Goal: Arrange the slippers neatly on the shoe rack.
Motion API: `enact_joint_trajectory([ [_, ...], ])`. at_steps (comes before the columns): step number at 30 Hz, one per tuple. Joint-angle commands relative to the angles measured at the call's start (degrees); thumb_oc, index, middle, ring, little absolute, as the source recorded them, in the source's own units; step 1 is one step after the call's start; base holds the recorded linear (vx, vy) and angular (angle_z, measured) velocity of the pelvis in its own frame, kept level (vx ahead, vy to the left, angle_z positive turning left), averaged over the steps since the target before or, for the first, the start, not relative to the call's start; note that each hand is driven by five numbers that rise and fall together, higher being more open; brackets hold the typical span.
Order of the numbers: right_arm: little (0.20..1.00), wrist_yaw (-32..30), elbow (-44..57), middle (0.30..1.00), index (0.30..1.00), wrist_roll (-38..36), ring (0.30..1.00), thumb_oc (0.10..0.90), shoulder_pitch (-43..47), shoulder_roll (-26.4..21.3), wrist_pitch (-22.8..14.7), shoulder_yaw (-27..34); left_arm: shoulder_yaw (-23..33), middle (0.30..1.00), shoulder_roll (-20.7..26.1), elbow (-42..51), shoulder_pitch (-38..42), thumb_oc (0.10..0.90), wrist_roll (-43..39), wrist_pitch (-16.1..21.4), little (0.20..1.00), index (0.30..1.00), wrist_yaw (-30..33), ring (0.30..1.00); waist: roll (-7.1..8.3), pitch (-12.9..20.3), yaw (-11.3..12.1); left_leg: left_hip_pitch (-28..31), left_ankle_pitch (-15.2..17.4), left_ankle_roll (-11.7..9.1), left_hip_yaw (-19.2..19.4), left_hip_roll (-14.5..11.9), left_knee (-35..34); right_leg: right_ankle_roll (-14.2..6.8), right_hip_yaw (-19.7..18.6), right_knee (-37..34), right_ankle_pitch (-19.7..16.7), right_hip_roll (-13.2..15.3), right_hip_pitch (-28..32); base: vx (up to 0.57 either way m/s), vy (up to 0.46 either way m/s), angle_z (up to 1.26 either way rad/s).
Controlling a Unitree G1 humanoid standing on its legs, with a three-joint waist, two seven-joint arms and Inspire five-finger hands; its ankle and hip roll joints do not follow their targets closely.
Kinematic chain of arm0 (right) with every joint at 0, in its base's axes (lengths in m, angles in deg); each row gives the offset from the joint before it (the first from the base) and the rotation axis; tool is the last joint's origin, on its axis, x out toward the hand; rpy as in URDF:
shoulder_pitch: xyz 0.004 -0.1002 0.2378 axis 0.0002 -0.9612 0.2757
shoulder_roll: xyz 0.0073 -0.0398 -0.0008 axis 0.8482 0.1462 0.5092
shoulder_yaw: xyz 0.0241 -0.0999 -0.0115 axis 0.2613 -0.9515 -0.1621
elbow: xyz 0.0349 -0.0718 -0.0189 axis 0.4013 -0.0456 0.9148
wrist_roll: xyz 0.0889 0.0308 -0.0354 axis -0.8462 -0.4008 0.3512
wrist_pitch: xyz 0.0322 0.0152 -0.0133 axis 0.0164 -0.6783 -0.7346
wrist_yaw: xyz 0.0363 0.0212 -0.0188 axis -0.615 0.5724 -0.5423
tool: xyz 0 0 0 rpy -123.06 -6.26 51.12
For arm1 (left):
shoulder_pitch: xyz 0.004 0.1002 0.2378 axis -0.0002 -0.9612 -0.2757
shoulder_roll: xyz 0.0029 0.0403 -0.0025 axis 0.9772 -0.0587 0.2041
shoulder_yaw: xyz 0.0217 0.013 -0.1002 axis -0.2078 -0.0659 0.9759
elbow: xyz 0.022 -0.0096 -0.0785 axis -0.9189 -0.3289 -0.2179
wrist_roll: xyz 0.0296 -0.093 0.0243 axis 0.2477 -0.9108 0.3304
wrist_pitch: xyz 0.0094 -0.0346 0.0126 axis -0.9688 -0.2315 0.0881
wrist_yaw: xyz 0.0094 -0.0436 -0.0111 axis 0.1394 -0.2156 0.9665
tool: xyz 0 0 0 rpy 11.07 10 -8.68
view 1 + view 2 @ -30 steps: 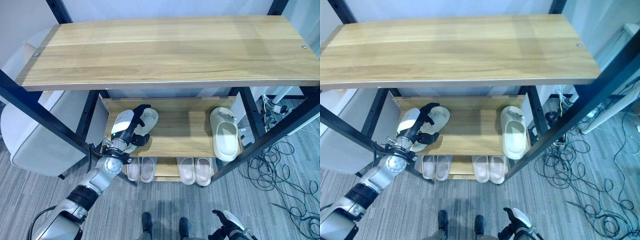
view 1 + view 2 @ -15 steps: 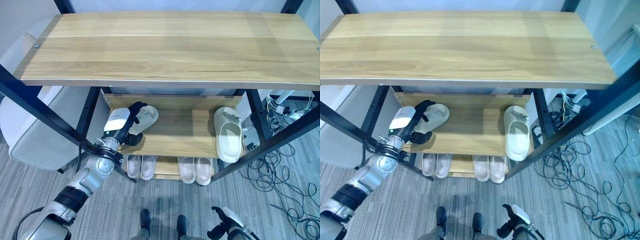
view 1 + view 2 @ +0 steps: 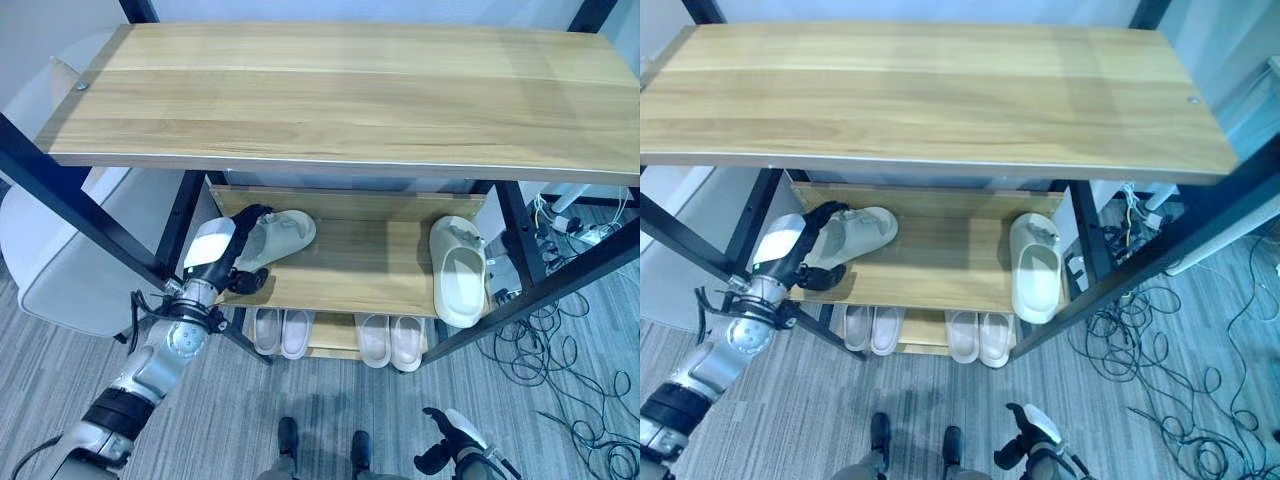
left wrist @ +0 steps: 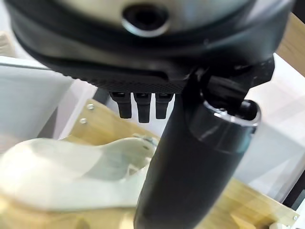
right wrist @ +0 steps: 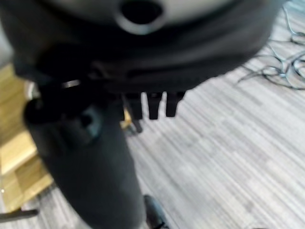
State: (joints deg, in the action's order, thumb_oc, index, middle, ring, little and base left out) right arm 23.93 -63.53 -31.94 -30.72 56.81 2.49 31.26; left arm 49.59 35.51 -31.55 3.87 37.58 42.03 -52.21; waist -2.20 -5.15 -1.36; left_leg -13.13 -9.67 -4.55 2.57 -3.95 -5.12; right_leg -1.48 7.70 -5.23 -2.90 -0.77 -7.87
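Note:
A cream slipper (image 3: 278, 235) lies slantwise at the left end of the rack's middle shelf (image 3: 360, 268). My left hand (image 3: 222, 256) is open at its near end. The left wrist view shows that slipper (image 4: 66, 174) just past the thumb (image 4: 190, 162). Its mate, a second cream slipper (image 3: 458, 275), sits at the shelf's right end and pokes over the front edge. My right hand (image 3: 450, 455) hangs low over the floor, relaxed and holding nothing.
Two pairs of pale slippers (image 3: 281, 332) (image 3: 392, 340) stand side by side on the bottom shelf. The wide wooden top shelf (image 3: 340, 100) overhangs the middle one. A grey seat (image 3: 60, 270) stands to the left, and loose cables (image 3: 560, 350) lie on the carpet to the right.
The camera has shifted slightly. My left hand has drawn back to the left and the slipper has turned to lie more sideways. The right slipper has not moved.

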Motion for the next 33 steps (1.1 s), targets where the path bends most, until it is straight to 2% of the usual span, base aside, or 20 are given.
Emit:
enact_joint_trajectory([
  [1,0.9,-0.4,3.5,0.9,0.9,-1.0,0.9,0.8,-2.2,-1.1,-1.0,0.6,7.5,0.9,3.2,5.1,-0.5,0.8,-2.6,4.5,0.9,0.9,1.0,0.9,1.85,3.7,0.3,2.4,6.7,0.6,0.8,4.1,0.1,-6.9,-3.9,0.2,-2.2,5.0,-3.8,0.0,0.0,0.0],
  [7,0.9,-0.4,3.6,0.9,0.9,-0.8,0.9,0.8,-2.4,-1.0,-1.3,0.2,8.6,0.9,4.0,4.6,0.9,0.8,-0.6,4.3,0.9,0.9,3.5,0.9,1.79,3.6,0.2,2.7,6.8,0.4,0.6,4.1,0.1,-6.8,-3.7,0.2,-1.9,4.9,-3.3,0.0,0.0,0.0],
  [12,0.9,-0.6,3.4,0.9,0.9,-0.7,0.9,0.8,-2.2,-1.2,-1.5,-0.6,6.0,0.9,3.5,1.4,6.1,0.8,1.6,3.3,0.9,0.9,5.8,0.9,1.69,2.9,-0.4,2.2,6.7,0.3,0.5,4.2,0.1,-6.9,-3.8,0.2,-2.2,5.0,-3.9,-0.01,0.001,0.0],
  [13,0.9,-0.8,3.3,0.9,0.9,-1.0,0.9,0.8,-2.0,-1.4,-1.5,-0.9,4.2,0.9,3.3,-1.2,10.0,0.8,2.7,2.3,0.9,0.9,7.3,0.9,1.64,2.5,-1.0,1.6,6.5,0.4,0.6,4.2,0.1,-7.0,-4.1,0.2,-2.7,5.1,-4.9,0.0,0.0,0.0],
  [17,0.9,-0.9,3.0,0.9,0.9,-1.1,0.9,0.8,-1.8,-1.6,-1.3,-1.0,2.7,0.9,3.4,-3.7,12.9,0.8,3.4,1.6,0.9,0.9,8.2,0.9,1.52,2.2,-1.4,1.0,6.4,0.5,0.9,4.2,0.1,-7.0,-4.4,0.2,-3.1,5.2,-5.6,-0.01,0.007,-0.04],
  [21,0.9,-1.1,2.3,0.9,0.9,-1.5,0.9,0.8,-1.7,-1.8,-1.4,-1.1,0.3,0.9,5.8,-7.1,16.7,0.8,6.5,0.1,0.9,0.9,9.2,0.9,1.41,2.0,-1.7,0.3,6.2,0.7,1.4,4.1,0.1,-7.1,-4.8,0.3,-3.4,5.2,-6.5,0.0,0.004,-0.04],
  [27,0.9,-1.6,2.8,0.9,0.9,-2.0,0.9,0.8,-1.5,-2.7,-2.4,-1.6,-5.9,0.9,12.4,-12.3,24.4,0.8,13.9,-1.9,0.9,0.9,9.8,0.9,1.13,1.7,-2.3,0.1,6.3,0.8,2.1,4.1,0.1,-7.2,-5.2,0.4,-3.6,5.3,-7.2,0.0,0.005,-0.01],
  [33,0.9,-1.5,3.0,0.9,0.9,-2.0,0.9,0.8,-1.1,-3.1,-3.2,-2.1,-12.4,0.9,15.9,-15.2,30.1,0.8,18.5,-2.1,0.9,0.9,8.8,0.9,1.21,1.4,-2.7,-0.5,6.2,0.9,1.9,4.2,0.1,-7.3,-5.2,0.4,-3.7,5.2,-7.7,0.0,0.001,-0.01],
])
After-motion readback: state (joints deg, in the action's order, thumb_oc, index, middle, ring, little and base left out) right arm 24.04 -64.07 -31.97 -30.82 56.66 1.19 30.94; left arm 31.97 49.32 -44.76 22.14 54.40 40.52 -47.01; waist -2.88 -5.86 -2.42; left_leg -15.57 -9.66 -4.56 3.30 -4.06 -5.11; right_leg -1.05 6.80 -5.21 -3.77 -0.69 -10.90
